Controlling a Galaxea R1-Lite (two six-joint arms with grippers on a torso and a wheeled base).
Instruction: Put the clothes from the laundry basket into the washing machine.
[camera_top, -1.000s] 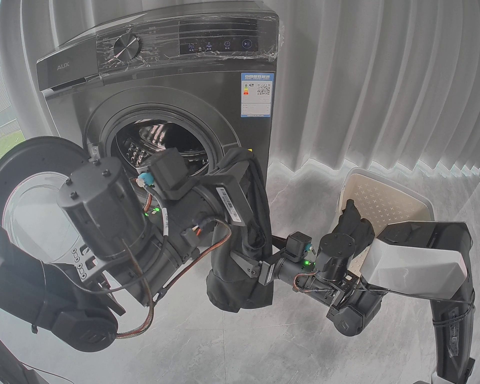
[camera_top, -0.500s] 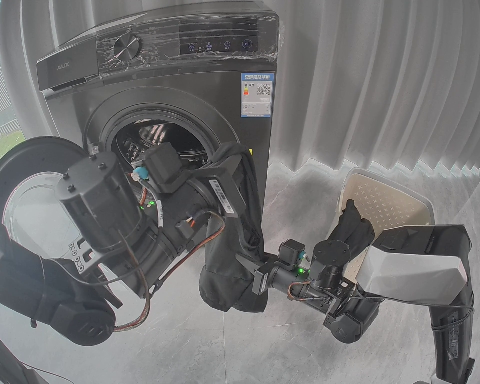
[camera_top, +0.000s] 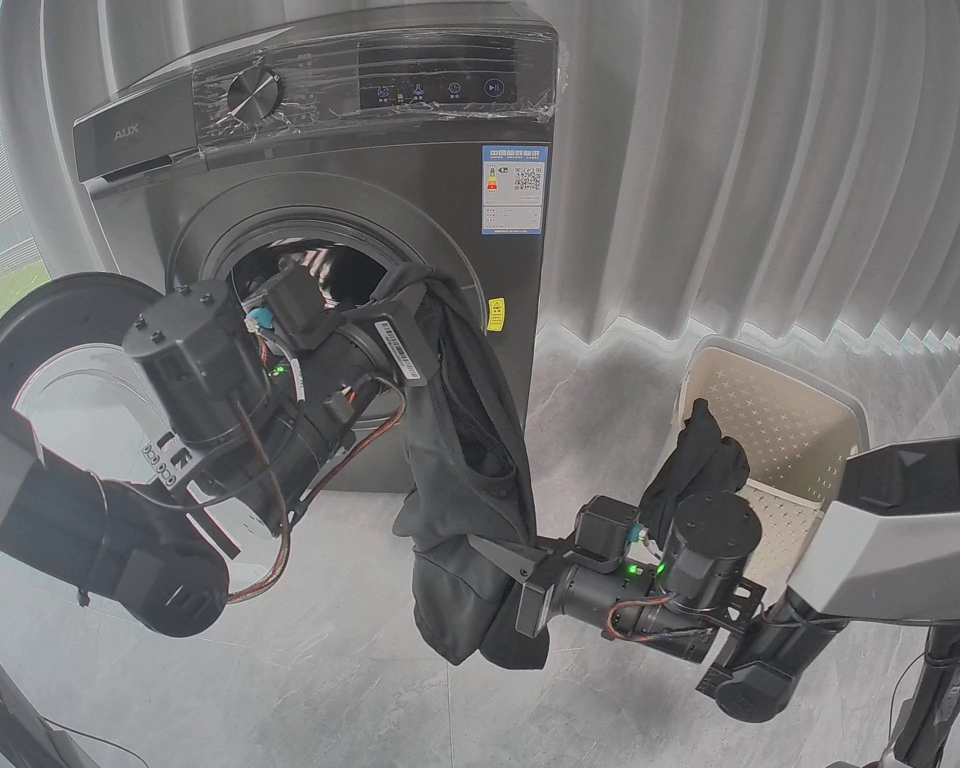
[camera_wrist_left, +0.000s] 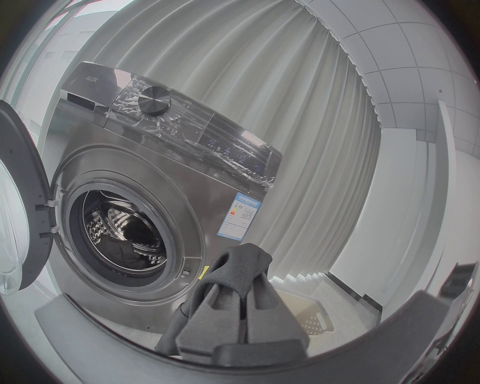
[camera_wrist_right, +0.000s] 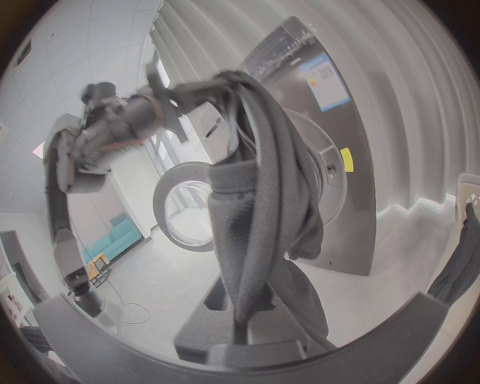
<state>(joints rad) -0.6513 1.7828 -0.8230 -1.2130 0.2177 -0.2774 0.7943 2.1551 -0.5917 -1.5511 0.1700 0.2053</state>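
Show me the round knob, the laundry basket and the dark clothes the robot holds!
Knob (camera_top: 252, 95): head view, centre of its round face.
Laundry basket (camera_top: 790, 415): head view, its patterned inner wall.
Dark clothes (camera_top: 470, 440): head view, middle of the hanging cloth.

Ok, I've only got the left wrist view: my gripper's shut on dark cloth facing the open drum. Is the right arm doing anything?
Observer: Yes, the right gripper is shut on the lower part of the same dark garment.
Operator: How does it hang?
Observer: It drapes from the left gripper, in front of the washing machine, down to the right one, with a loose tail below.
Operator: Anything in the basket?
Observer: One dark piece hangs over the rim of the laundry basket.
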